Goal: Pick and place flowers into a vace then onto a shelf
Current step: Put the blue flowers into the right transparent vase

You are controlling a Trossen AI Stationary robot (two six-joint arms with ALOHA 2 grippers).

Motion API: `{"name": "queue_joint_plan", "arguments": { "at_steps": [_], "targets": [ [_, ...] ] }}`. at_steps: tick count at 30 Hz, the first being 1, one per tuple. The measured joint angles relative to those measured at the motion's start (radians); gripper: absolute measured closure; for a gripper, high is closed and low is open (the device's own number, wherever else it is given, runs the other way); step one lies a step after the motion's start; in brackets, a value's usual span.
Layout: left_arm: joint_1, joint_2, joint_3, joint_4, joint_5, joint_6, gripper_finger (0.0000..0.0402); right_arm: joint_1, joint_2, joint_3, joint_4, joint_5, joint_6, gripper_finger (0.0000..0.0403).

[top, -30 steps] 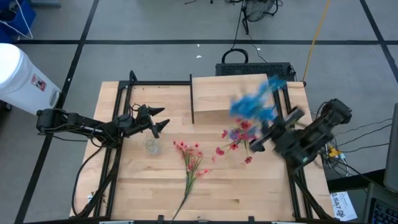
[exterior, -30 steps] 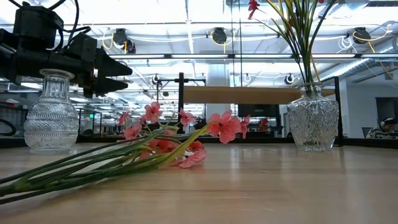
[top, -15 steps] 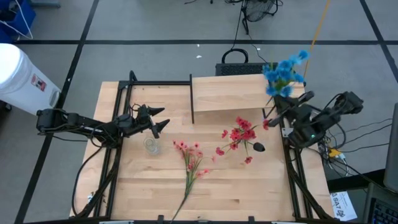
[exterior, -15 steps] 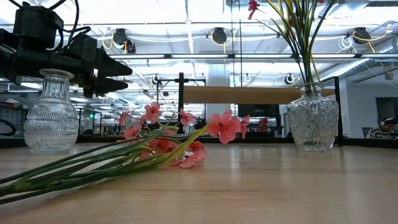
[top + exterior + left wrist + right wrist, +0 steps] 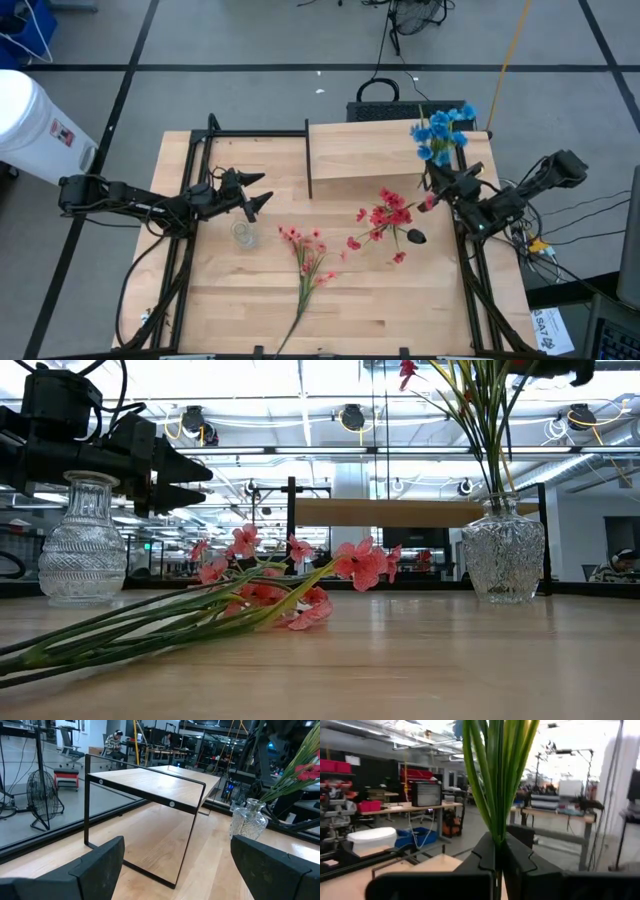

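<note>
Your right gripper (image 5: 447,181) is pinched on the blue flowers (image 5: 441,131): bright blue blossoms, green stems, long axis pointing away over the shelf's (image 5: 365,150) right end. Left gripper (image 5: 262,192) hangs spread wide above the empty vase (image 5: 243,236).

Even overhead light is falling on the table (image 5: 400,290), giving only faint, soft shadows. In the low view, ceiling lights behind the shelf (image 5: 410,512) are glaring white, and the table is reflecting a pale sheen. Nearest green stems are blurring. In the right wrist view, the room behind the stems (image 5: 497,775) is showing soft and hazy.
</note>
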Motion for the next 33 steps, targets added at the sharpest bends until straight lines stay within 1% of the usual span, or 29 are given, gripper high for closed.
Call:
{"name": "queue_joint_plan", "arguments": {
  "at_steps": [4, 11, 14, 17, 22, 28, 33],
  "targets": [
    [0.0, 0.0, 0.0, 0.001, 0.0, 0.0, 0.0036, 0.023, 0.005, -0.024, -0.041, 0.006, 0.112, 0.0401],
    [0.0, 0.0, 0.0, 0.0, 0.0, 0.0, 0.0036, 0.054, 0.006, -0.083, -0.098, -0.023, 0.305, 0.0401],
    [0.0, 0.0, 0.0, 0.0, 0.0, 0.0, 0.0036, 0.056, 0.008, -0.098, -0.118, -0.02, 0.335, 0.0401],
    [0.0, 0.0, 0.0, 0.0, 0.0, 0.0, 0.0036, 0.057, 0.007, -0.11, -0.138, -0.025, 0.401, 0.0401],
    [0.0, 0.0, 0.0, 0.0, 0.0, 0.0, 0.0036, 0.057, 0.008, -0.127, -0.226, -0.025, 0.523, 0.0401],
    [0.0, 0.0, 0.0, 0.0, 0.0, 0.0, 0.0036, 0.057, 0.007, -0.139, -0.317, -0.025, 0.631, 0.0401],
    [0.0, 0.0, 0.0, 0.0, 0.0, 0.0, 0.0036, 0.057, 0.012, -0.142, -0.348, -0.025, 0.672, 0.0401]
  ]
}}
